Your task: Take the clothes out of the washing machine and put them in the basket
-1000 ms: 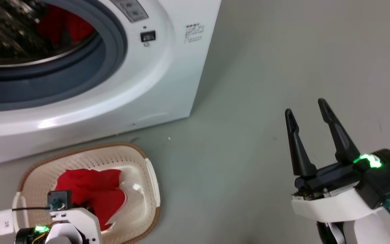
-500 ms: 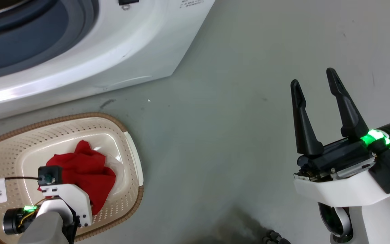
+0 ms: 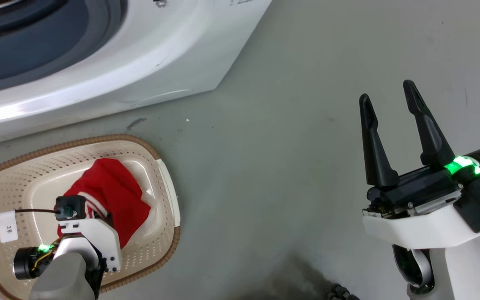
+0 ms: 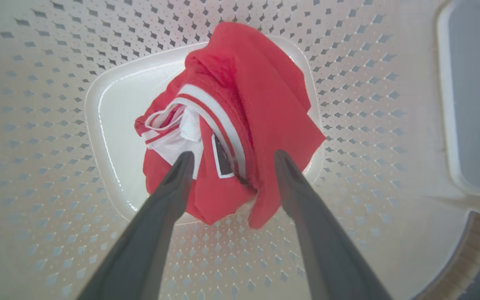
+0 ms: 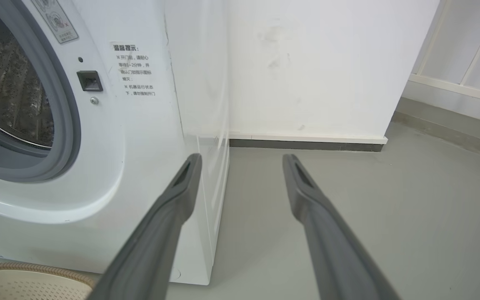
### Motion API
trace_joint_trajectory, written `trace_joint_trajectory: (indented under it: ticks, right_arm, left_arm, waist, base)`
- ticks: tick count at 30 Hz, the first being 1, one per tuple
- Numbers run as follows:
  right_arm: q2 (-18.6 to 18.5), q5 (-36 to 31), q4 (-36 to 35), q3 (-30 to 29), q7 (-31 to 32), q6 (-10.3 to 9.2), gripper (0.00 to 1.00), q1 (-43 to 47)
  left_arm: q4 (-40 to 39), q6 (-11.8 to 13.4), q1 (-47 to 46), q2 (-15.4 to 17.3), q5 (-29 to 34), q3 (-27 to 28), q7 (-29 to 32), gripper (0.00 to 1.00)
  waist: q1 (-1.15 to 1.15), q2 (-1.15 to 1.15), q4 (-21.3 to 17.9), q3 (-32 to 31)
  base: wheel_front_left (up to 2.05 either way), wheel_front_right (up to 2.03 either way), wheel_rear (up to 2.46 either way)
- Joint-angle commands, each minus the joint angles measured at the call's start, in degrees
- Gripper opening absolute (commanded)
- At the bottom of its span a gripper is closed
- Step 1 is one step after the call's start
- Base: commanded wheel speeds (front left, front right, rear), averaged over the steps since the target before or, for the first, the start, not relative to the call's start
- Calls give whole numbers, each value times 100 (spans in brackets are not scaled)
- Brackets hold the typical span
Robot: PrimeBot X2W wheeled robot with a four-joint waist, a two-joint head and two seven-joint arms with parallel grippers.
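since the left gripper (image 4: 232,155) hangs inside the basket (image 4: 36,104) with its fingers spread apart and nothing pinched between them, the step in hand looks like the let-go and the pull-out. the clothes (image 4: 265,104), a red bundle with white stripes, lie crumpled on the basket's floor, near its middle, right under the fingertips. a flap at the bundle's lower edge sits close against one finger, and whether it touches cannot be told. to do this well, keep the fingers wide and rise straight up out of the basket, slowly at first, watching that no fold climbs with a finger. a sideways drag could snag the soft cloth or tip it up the perforated wall. once above the brown rim, the arm can swing to the washer (image 3: 98,75), which stands just behind the basket. the right gripper (image 3: 386,91) is also open and holds nothing, well to the basket's right over bare floor (image 3: 286,146). the slice of drum (image 5: 6,91) in the right wrist view is bare steel, but the rest is hidden, so whether more clothes wait there cannot be told.
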Motion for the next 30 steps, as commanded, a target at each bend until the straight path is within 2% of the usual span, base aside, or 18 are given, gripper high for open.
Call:
trace_joint_trajectory:
  ticks: [1, 12, 15, 22, 30]
  right_arm:
    - [0, -48, 39, -24, -12, -4, 100, 39]
    - [-1, -312, 273, -58, -12, -4, 100, 498]
    - [-1, -386, 337, -102, -12, -4, 100, 692]
    - [-2, -529, 441, -136, -12, -4, 100, 1102]
    - [-2, -628, 522, -169, -12, -4, 100, 1467]
  left_arm:
    - [20, -6, 117, -43, -38, -4, -65, 100]
    - [-19, -106, 678, -374, -56, -80, -414, 100]
    - [-180, -56, 901, -433, -5, -95, -477, 100]
    - [-1461, 248, 1665, -381, 212, 253, -480, 100]
    - [-2877, 476, 2513, -493, 692, 860, -482, 100]
  waist:
    - [-1, 0, 74, -215]
    - [-1, 0, 381, -1256]
    - [-1, 0, 493, -1581]
    - [-1, 0, 711, -2207]
    - [-1, 0, 872, -2794]
  base:
    - [0, 0, 0]
    - [0, 0, 0]
    - [0, 0, 0]
    - [0, 0, 0]
    - [0, 0, 0]
